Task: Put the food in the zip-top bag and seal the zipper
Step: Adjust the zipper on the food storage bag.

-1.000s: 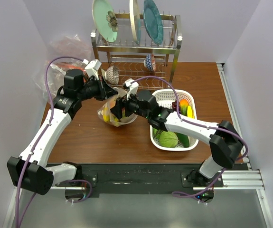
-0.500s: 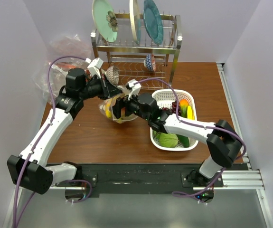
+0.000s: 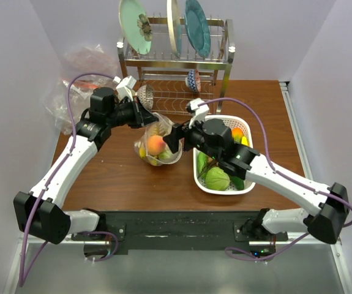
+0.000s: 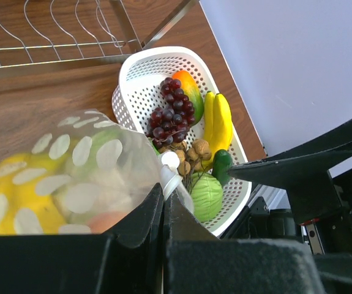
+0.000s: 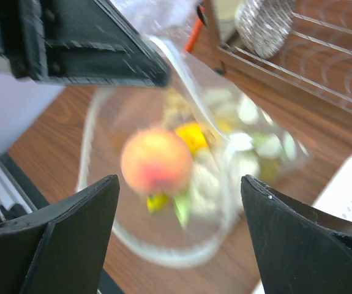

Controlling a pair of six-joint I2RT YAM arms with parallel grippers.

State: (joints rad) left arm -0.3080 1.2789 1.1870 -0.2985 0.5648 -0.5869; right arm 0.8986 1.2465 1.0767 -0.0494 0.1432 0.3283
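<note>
Zip-top bag (image 3: pixel 155 157), mouth gaping toward right gripper (image 3: pixel 172 139), whose jaws are hanging wide and empty; left gripper (image 3: pixel 147 117) is pinching the opposite rim.

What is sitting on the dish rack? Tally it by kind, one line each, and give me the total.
Plates: 3 (pale green, white, teal)
Small bowls: 2
Total on the dish rack: 5
</note>
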